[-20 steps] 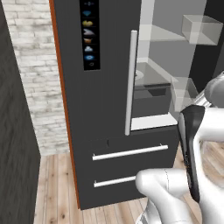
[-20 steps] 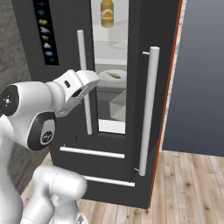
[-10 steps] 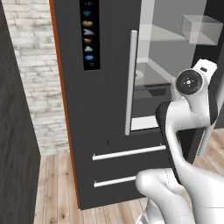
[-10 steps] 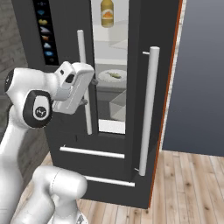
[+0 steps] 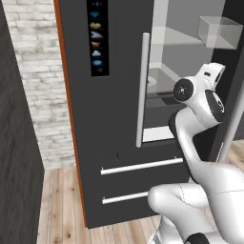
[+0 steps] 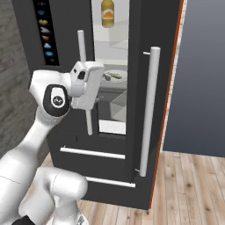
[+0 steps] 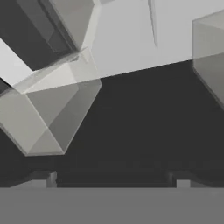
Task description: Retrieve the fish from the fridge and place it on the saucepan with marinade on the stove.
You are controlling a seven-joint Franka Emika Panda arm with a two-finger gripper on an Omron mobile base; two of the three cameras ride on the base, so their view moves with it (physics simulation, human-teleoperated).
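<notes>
No readable writing is being shown anywhere; the only marking being displayed is a column of small coloured icons (image 5: 96,43) on the dark front of the fridge (image 5: 114,119), and the same strip is being seen at the upper left of the right base view. The fridge is being seen with only its right door standing open, so that a white interior is being exposed between the long silver handles (image 6: 149,110). On a shelf inside, a white plate (image 6: 115,77) is being seen with the fish (image 6: 115,75), a slender greenish shape, lying on it. Above it, on a higher shelf, an amber bottle (image 6: 107,13) is being seen standing upright; its label is too blurred to be read. The tool (image 7: 114,177) is being held released, its two dark tips spread wide at the bottom of the hand view and nothing being gripped between them; clear bins (image 7: 48,113) and a dark shelf are being faced by it. In the right base view the white hand is being held in front of the gap between the doors, just beside the plate but apart from it. Two lower drawers with silver bars (image 5: 142,166) are being shown below. The floor (image 6: 189,189) is being rendered as pale wooden planks, and a whitewashed brick wall (image 5: 33,71) is being seen left of the fridge.
</notes>
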